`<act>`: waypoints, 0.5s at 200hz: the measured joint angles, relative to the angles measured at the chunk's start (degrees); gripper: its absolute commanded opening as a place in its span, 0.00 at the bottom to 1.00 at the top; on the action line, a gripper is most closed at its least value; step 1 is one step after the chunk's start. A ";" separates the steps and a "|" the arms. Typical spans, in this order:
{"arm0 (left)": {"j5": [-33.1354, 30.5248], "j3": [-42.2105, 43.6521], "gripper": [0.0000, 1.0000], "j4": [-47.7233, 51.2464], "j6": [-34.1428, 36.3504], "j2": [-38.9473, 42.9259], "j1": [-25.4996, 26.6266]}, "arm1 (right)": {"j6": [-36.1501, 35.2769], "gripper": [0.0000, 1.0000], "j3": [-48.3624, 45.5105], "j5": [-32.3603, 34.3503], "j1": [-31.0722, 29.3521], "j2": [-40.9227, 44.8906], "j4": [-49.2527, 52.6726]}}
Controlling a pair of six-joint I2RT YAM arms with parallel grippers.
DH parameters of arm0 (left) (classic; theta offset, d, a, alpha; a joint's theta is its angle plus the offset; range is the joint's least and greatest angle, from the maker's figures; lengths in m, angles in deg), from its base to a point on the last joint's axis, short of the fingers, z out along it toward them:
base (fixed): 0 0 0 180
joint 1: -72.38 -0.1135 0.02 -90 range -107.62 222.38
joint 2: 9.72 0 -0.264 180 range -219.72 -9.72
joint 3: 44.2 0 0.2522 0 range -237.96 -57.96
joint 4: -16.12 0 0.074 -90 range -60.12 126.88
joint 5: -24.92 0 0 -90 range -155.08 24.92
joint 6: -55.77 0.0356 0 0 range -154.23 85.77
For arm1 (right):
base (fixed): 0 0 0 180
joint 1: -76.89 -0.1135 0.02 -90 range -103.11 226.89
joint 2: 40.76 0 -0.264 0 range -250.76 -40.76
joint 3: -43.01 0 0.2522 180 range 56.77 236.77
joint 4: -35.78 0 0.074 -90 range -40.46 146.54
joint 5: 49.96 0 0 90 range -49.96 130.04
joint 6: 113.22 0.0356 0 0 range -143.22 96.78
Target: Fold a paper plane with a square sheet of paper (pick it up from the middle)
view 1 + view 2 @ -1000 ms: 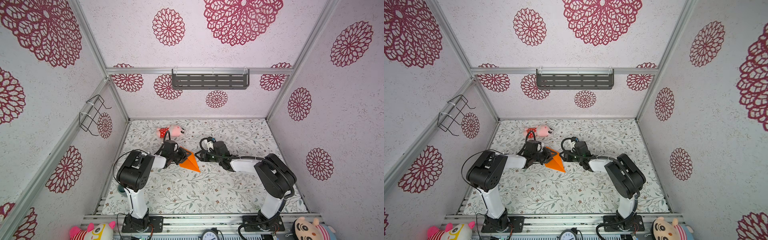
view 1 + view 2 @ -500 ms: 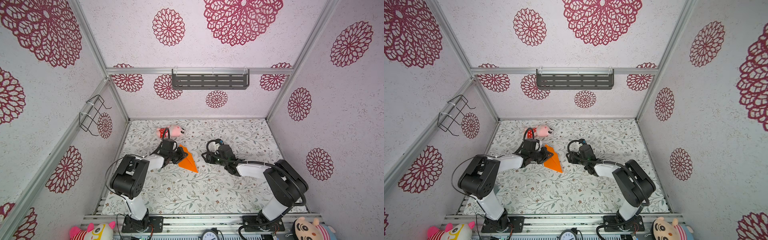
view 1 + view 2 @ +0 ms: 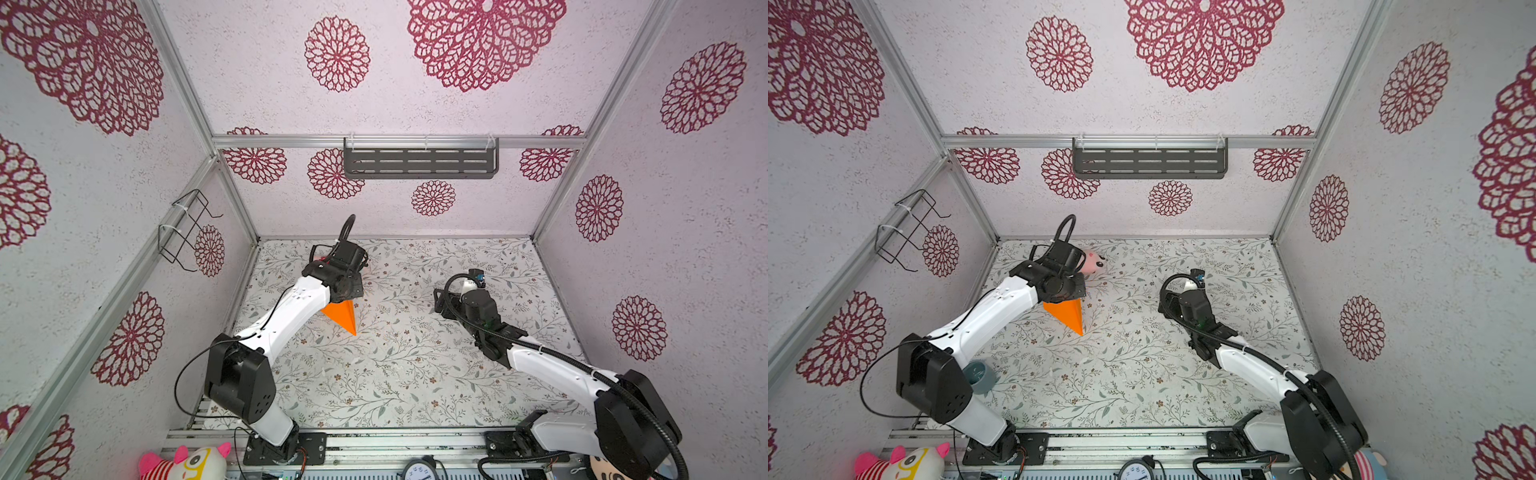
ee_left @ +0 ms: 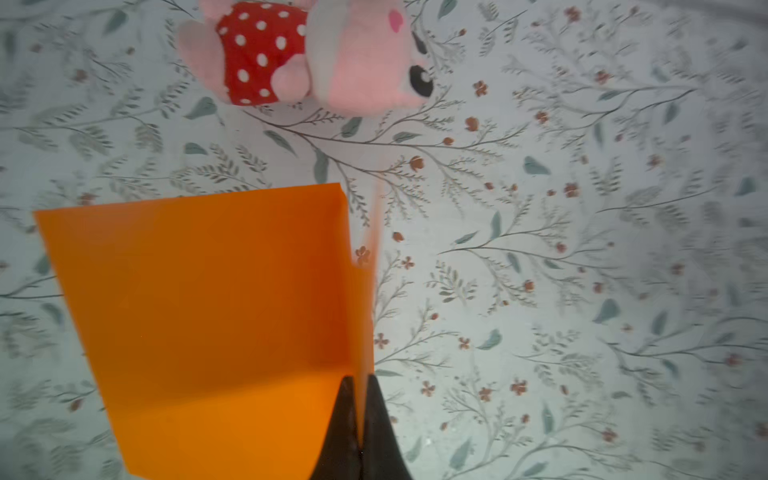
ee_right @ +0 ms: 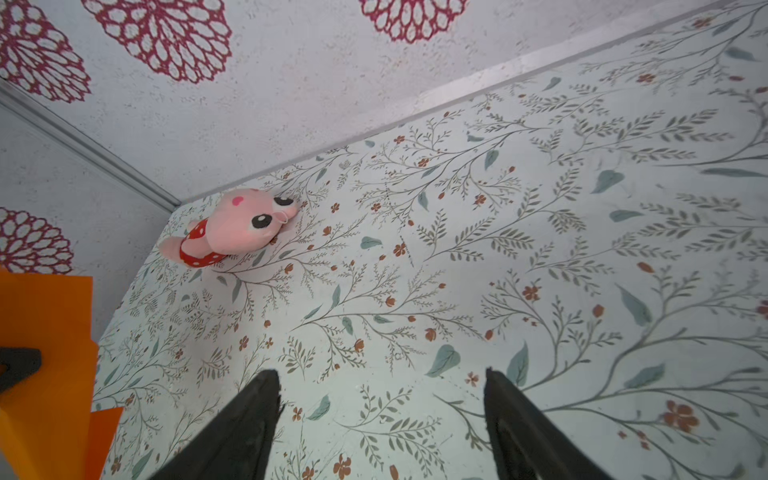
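Pointed orange paper plane [image 3: 344,316] (centre crease)

A: Qty check. Paper?
B: 1 plane [image 3: 343,318], orange.
A: Plushes?
B: 3 tot. 1 pink plush [image 4: 316,54] on the table, 2 at the front rail: striped plush [image 3: 183,463] & cut-off plush [image 3: 602,469].
A: Arms?
B: 2: left arm [image 3: 291,316], right arm [image 3: 552,365].
A: Misc?
B: 1 ea.: shelf [image 3: 419,163], wire rack [image 3: 187,228], dial [image 3: 417,471], grey cup [image 3: 980,376].

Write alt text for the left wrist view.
The left gripper is shut on an upright fold of an orange paper plane, one wing spread flat beside it. Beyond, a pink plush toy in red dotted shorts lies on the floral tabletop.
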 measured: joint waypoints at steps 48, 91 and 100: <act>-19.56 -12.07 0.03 13.57 0.81 -17.55 5.79 | 0.76 0.79 -3.08 3.02 0.35 4.83 2.93; -26.86 -18.84 0.02 17.18 1.22 -32.13 8.00 | 1.99 0.79 -6.16 2.99 0.44 6.49 5.01; -27.50 -20.06 0.02 17.27 1.38 -34.49 8.20 | 2.40 0.79 -6.51 2.99 0.46 6.84 5.29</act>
